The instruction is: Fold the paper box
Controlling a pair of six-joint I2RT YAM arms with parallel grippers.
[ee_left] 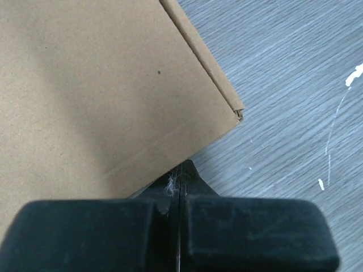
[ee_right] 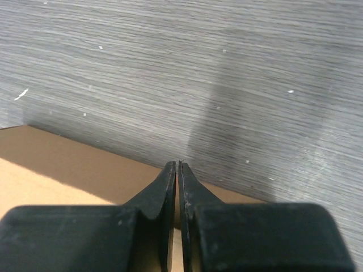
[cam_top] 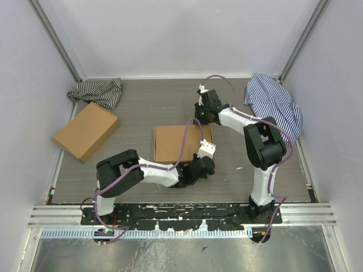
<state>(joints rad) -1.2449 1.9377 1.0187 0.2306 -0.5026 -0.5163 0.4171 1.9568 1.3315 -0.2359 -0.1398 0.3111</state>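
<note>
Centre of the top view: paper box (cam_top: 180, 144), brown cardboard, lying flat on the grey table (cam_top: 147, 107) and looking closed, with no flaps standing. Lower right of the box: left gripper (ee_left: 179, 180), fingers pressed together with nothing between them, tips at the box's near edge; whether they touch it or tuck beneath cannot be told. Upper right of the box: right gripper (ee_right: 178, 169), fingers likewise pressed together and empty, poised over the box's far edge. Upper left of the top view: second brown box (cam_top: 86, 131), well apart, with a striped cloth (cam_top: 96, 92) above it; another striped cloth (cam_top: 275, 105) lies at upper right. Risk, as judged: a shut gripper nudging the edge may slide the light box across the smooth table instead of seating the lid, and uneven pressure could pop the corner open or dent the board. Only the left wrist view shows the corner seam, slightly gaping, and a faint crease line. Only the top view shows both arms, the spare box and the cloths. The right wrist view gives just a cardboard strip against the table.
</note>
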